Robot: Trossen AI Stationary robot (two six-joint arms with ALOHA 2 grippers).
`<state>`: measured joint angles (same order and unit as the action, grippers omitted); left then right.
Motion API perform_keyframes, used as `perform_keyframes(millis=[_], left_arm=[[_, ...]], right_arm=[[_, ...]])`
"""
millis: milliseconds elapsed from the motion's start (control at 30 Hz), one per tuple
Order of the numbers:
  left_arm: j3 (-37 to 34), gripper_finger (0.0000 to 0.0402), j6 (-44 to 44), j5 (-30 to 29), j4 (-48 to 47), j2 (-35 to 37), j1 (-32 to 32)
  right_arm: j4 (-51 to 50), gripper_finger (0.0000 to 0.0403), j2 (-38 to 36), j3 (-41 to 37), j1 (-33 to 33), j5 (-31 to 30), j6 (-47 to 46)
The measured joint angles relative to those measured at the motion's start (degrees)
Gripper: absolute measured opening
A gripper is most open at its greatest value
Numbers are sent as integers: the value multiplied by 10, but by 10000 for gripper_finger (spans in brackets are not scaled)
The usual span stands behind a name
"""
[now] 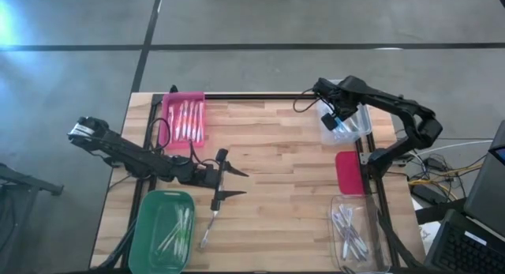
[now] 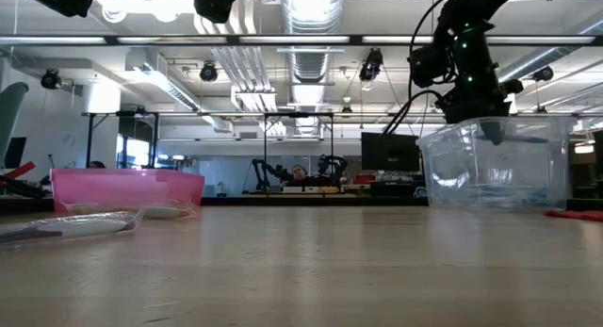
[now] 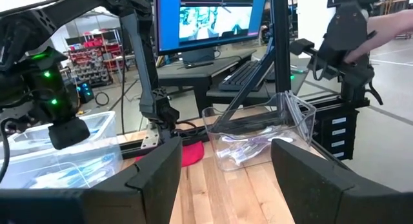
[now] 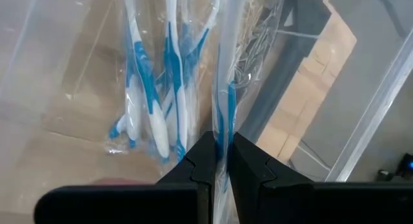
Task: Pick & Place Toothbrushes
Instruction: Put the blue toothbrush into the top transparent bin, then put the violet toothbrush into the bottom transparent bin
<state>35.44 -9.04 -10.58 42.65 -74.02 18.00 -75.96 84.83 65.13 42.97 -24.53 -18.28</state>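
Right tool pinches a clear-wrapped blue-and-white toothbrush.

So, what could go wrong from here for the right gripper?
The right gripper pinches only a thin edge of a wrapped blue toothbrush over the clear bin; it may slip out. The wrap might also snag the other wrapped toothbrushes in the bin. The left gripper, open mid-table, poses no evident risk.
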Motion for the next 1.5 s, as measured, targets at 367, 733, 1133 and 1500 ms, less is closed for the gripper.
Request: perform_keyframes(millis=[367,733,1133,1500], left_arm=[[0,243,0,0,0,0,-1],[0,243,0,0,0,0,-4],[0,243,0,0,-2,0,-4],[3,243,0,0,-3,0,-5]], right_arm=[[-1,63,-7,0,2,4,-5],[-1,124,-8,0,2,4,5],[-2,163,-21,0,2,-6,18],[16,155,-99,0,1,-11,18]])
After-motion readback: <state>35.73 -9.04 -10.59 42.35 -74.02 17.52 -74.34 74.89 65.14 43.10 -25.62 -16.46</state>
